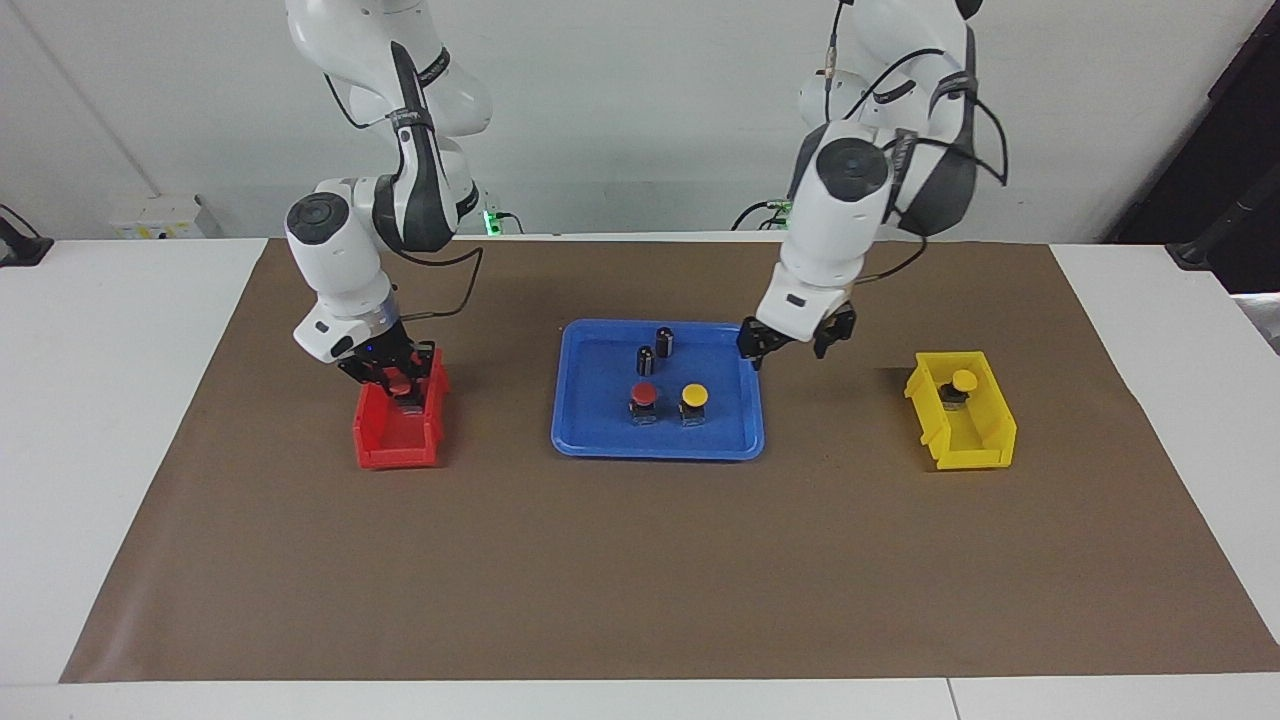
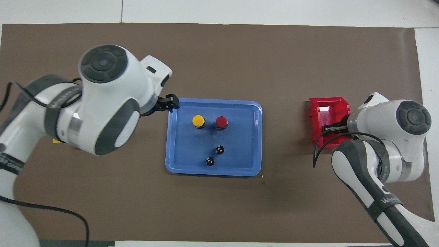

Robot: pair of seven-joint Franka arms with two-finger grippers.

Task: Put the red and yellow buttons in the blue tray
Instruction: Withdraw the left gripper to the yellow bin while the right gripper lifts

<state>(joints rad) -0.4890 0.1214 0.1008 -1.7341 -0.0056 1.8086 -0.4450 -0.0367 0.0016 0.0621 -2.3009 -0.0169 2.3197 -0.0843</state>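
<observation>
Two grippers are in play, and we begin with the right gripper [image 1: 393,377]. It is down inside the red bin [image 1: 395,447], around the second red button [image 1: 400,385], whose cap shows just under it. Whether it already grips this button we cannot tell.

The left gripper [image 1: 795,340] hangs over the rim of the blue tray [image 1: 600,445] at the left arm's end. It is spread wide and holds nothing.

The first red button [image 1: 643,393] and the first yellow button [image 1: 693,396] stand upright in the tray, side by side. Two dark cylinders [image 1: 655,350] stand in the tray too, nearer to the robots. The second yellow button [image 1: 963,381] waits in the yellow bin [image 1: 975,440], toward the left arm's end of the table.

We think half of the task is done, and we see several dangers:

- The red bin is narrow. If the right gripper touches its wall while it rises, the bin may be dragged or lifted with it.
- The cap is round and smooth. A grip that is too high may let the button slip and fall back.
- The tray is crowded in the middle. A careless placing may knock over a standing button or a cylinder.
- The left gripper is high above the tray rim, but lower down a sideways move may push the tray.
- If both arms come to the tray together, they may collide.
</observation>
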